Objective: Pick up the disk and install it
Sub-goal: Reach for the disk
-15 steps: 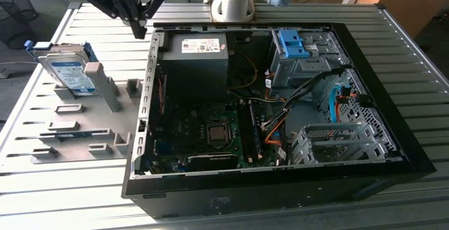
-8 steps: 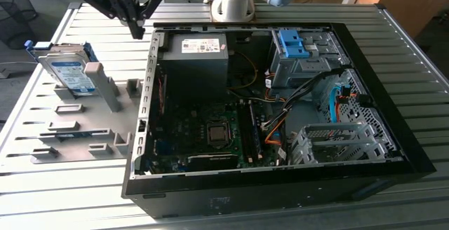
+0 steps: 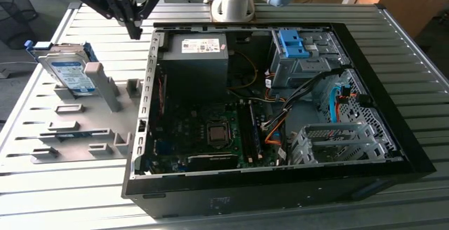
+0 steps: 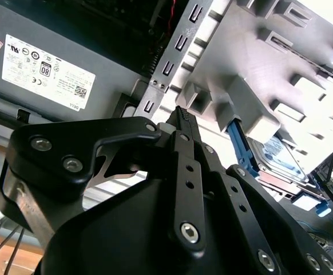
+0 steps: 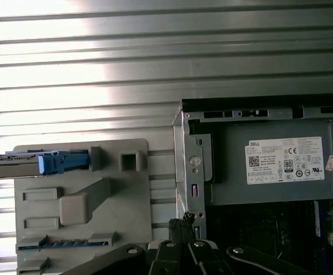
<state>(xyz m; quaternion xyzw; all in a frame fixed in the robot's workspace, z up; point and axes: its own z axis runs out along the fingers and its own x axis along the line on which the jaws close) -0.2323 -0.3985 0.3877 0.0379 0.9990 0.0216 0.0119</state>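
Currently the disk [image 3: 67, 72] stands on edge in a slot of the gray holder [image 3: 84, 135] on the desk [image 3: 42, 198], beside the open computer case [image 3: 414, 156]; this pose likely presents its upper edge for grasping. The gripper [image 3: 133, 30], fingertips closed together and empty, hovers over the case edge by the power supply [image 3: 195, 46], apart from the disk.

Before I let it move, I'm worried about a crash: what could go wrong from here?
1. The end effector hangs close by the computer case's rim; a sideways move could clip it.
2. The disk stands on edge in the grey holder; an off-centre grip might tip it.
3. Loose cables cross the case and could snag.
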